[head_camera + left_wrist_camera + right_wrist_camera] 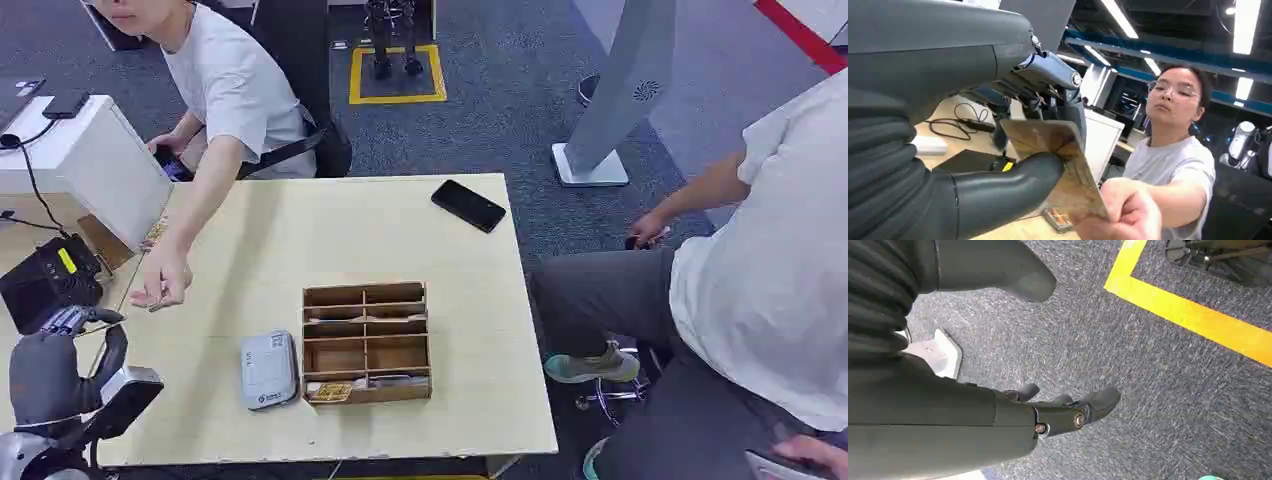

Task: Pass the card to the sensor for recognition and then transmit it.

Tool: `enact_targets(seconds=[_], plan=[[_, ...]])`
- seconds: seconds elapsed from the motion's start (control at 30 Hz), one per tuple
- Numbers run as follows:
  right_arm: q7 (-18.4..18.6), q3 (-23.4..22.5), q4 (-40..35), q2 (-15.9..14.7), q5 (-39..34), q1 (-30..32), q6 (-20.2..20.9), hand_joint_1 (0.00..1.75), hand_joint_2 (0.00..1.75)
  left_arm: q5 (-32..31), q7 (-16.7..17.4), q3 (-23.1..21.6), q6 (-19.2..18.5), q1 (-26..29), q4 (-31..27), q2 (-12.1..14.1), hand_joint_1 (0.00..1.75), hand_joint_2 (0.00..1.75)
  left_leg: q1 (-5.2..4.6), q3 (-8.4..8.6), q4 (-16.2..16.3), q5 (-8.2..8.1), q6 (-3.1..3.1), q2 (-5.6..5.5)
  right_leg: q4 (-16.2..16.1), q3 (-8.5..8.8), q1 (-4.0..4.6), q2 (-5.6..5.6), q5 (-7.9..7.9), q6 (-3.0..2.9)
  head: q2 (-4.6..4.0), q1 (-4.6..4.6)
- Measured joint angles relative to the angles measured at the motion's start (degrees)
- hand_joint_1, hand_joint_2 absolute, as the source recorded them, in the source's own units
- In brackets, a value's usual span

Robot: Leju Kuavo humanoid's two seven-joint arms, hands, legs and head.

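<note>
In the left wrist view my left hand (pixel 998 150) pinches a tan card (pixel 1063 160) between the thick thumb and the darker fingers (pixel 1053 75). A person's hand (pixel 1125 212) grips the card's far corner at the same time. The head view has my left hand (pixel 60 365) low at the table's left edge, and the person's hand (pixel 160 283) reaches toward it from the far side. The grey card sensor (pixel 269 369) lies flat on the table, to the right of my left hand. My right hand (pixel 1068 410) hangs over the carpet with its fingers apart, holding nothing.
A wooden sorting box (pixel 366 342) stands beside the sensor, with a card (pixel 330 392) in its front slot. A black phone (pixel 468 205) lies at the table's far right. A black terminal (pixel 45 285) and a white box (pixel 95 165) sit left. Another person (pixel 760 290) sits right.
</note>
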Motion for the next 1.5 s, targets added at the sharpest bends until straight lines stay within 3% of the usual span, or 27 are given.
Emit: enact_targets(seconds=[0.23, 0.33, 0.47, 1.23, 1.3, 1.37, 1.43, 1.5], plan=[[-0.20, 0.00, 0.09, 0.00, 0.00, 0.00, 0.00, 0.00, 1.75, 2.10, -2.08, 0.02, -0.15, 0.00, 0.00, -0.13, 1.75, 1.75, 0.00, -0.01, 0.00, 0.00, 0.00, 0.00, 0.00, 0.00, 0.00, 0.00, 0.00, 0.00, 0.00, 0.00], [-0.33, 0.02, 0.09, 0.00, 0.02, 0.00, 0.00, 0.00, 1.75, 8.20, -4.98, 0.33, -1.83, 0.01, 0.00, -0.48, 1.75, 1.75, 0.00, -0.01, 0.00, 0.00, 0.00, 0.00, 0.00, 0.00, 0.00, 0.00, 0.00, 0.00, 0.00, 0.00], [-0.18, 0.00, 0.09, 0.02, -0.37, -0.01, -0.24, 0.00, 1.75, 19.95, -4.88, 1.03, -7.49, 0.02, -0.85, -1.92, 1.75, 1.75, 0.00, -0.01, 0.00, 0.00, 0.00, -0.01, 0.00, 0.00, 0.00, -0.01, 0.00, 0.00, 0.00, 0.00], [-0.04, 0.00, 0.09, 0.07, -0.50, -0.01, -0.28, 0.00, 1.75, 22.02, -4.57, 1.73, -9.28, 0.02, -2.30, -4.02, 1.75, 1.75, 0.00, -0.01, 0.00, 0.00, 0.00, -0.01, 0.00, 0.00, 0.00, -0.01, 0.00, 0.00, 0.00, 0.00], [0.20, 0.00, 0.09, 0.07, -0.81, -0.01, -0.37, 0.00, 1.75, 26.57, -3.28, 1.73, -12.73, 0.32, -2.76, -4.20, 1.75, 1.75, 0.00, -0.02, 0.00, 0.00, 0.00, -0.01, 0.00, 0.01, 0.00, -0.01, 0.00, 0.00, 0.00, 0.00], [0.41, 0.00, 0.11, 0.09, -1.25, 0.03, -0.48, 0.00, 1.75, 35.97, -0.78, 1.73, -18.41, 1.41, -4.44, -4.81, 1.75, 1.75, 0.00, -0.02, 0.00, -0.01, 0.01, 0.01, 0.00, 0.00, 0.00, 0.02, 0.00, 0.00, 0.00, 0.02], [0.59, -0.02, 0.11, 0.11, -1.60, 0.13, -0.57, 0.00, 1.75, 42.69, 1.04, 1.66, -21.64, 3.05, -6.11, -5.59, 1.75, 1.75, -0.01, -0.03, 0.01, -0.02, 0.01, 0.02, -0.01, -0.02, -0.01, 0.03, -0.01, 0.01, 0.00, 0.02], [0.81, -0.04, 0.11, 0.13, -1.66, 0.32, -0.87, 0.00, 1.75, 45.86, 3.08, 1.31, -22.01, 4.94, -7.94, -6.25, 1.75, 1.75, -0.01, -0.03, 0.01, -0.03, 0.02, 0.02, -0.02, -0.04, -0.01, 0.03, -0.02, 0.02, 0.00, 0.00]])
